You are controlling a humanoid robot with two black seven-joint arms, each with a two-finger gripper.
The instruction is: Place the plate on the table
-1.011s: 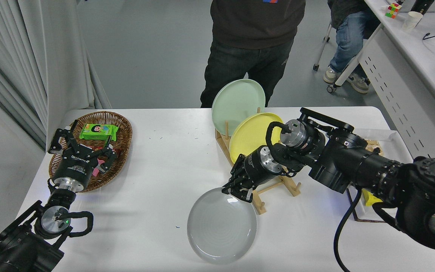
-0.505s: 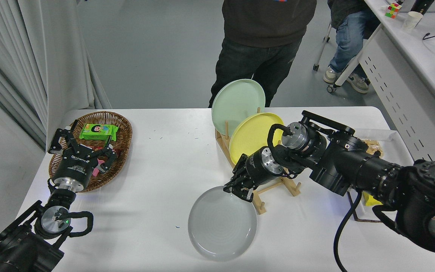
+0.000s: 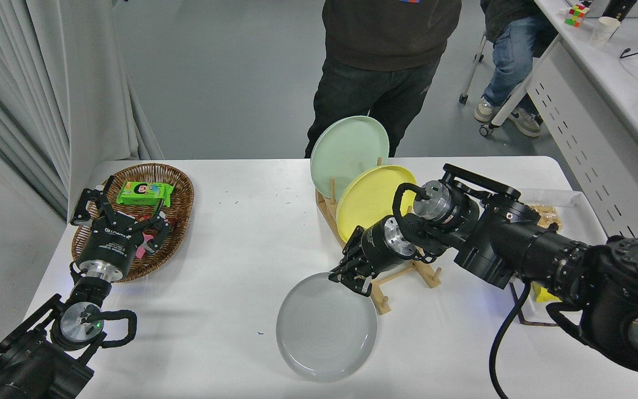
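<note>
Right gripper sits at the far rim of the plate, jaws closed down on that rim as far as can be read; the fingertips merge into dark clutter, so contact on the underside is not visible. Plate is light grey, round, shallow raised rim, lying flat or nearly flat on the table, near the front edge, just beside the near foot of the wooden rack. Whether its near edge is fully down cannot be told from this angle. Judged stiff, probably ceramic or melamine: modest weight, smooth and slick, liable to chip or clatter if dropped on edge. The rim is the only sensible purchase, pinched top and bottom, as here; the flat centre offers nothing to grip. Yellow plate and pale green plate stand upright in the rack, the yellow one partly masked by the right arm's wrist. Left gripper parked over the wicker basket at the far left of the table, fingers spread. Basket contents half hidden beneath it; a green packet shows. A person stands at the far side, cut off at the top.
</note>
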